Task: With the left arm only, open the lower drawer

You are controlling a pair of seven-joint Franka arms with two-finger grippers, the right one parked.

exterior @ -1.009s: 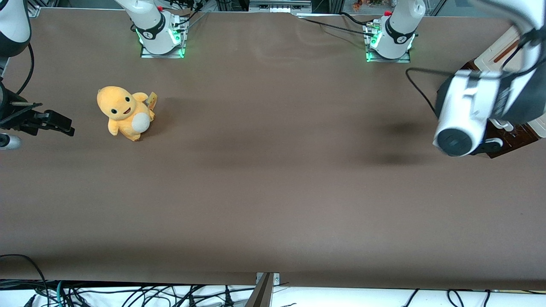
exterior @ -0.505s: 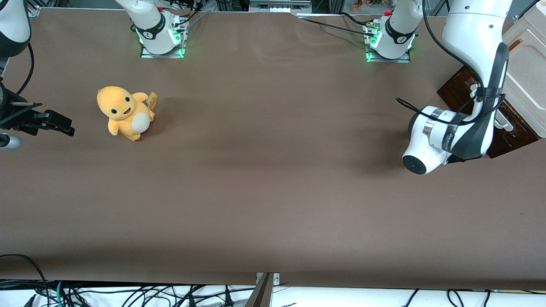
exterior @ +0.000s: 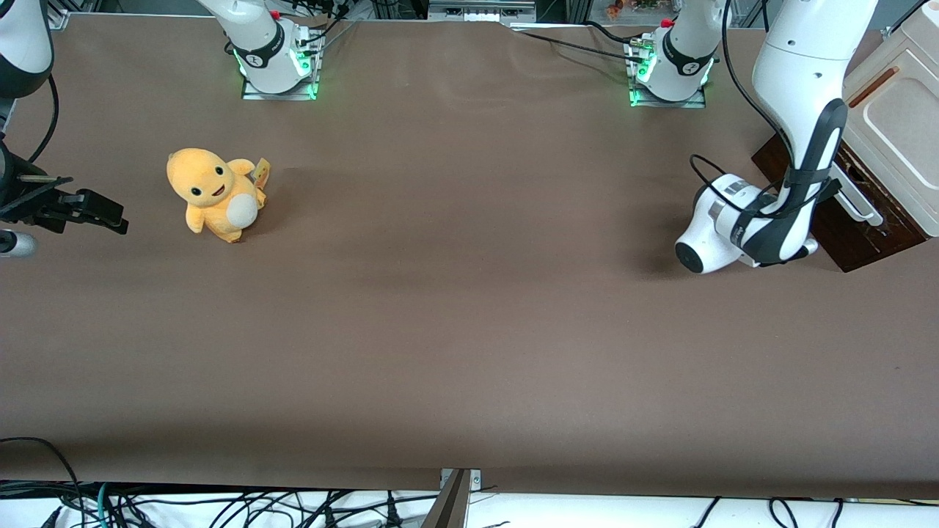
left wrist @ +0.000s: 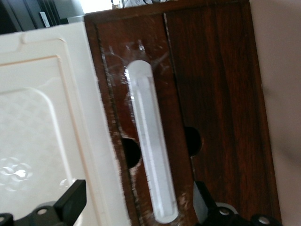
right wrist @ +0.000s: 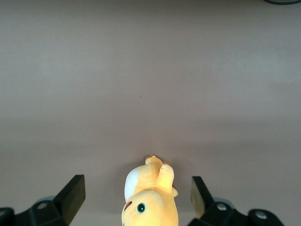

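Your table (exterior: 440, 330) carries the cabinet (exterior: 891, 110) at the working arm's end. The left arm (exterior: 796, 117) bends down in front of the cabinet. Its lower drawer (left wrist: 211, 94) shows a dark front, shut. The gripper (left wrist: 136, 207) faces that front, fingers (left wrist: 73, 202) spread wide either side of the white handle (left wrist: 148, 146), not touching it. A plush (exterior: 213, 194) sits well apart, toward the parked arm's end.

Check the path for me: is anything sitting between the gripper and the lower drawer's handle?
Nothing visible is. The gripper, fingers open, faces the lower drawer with its white bar handle lined up between them. The yellow plush toy lies toward the parked arm's end.
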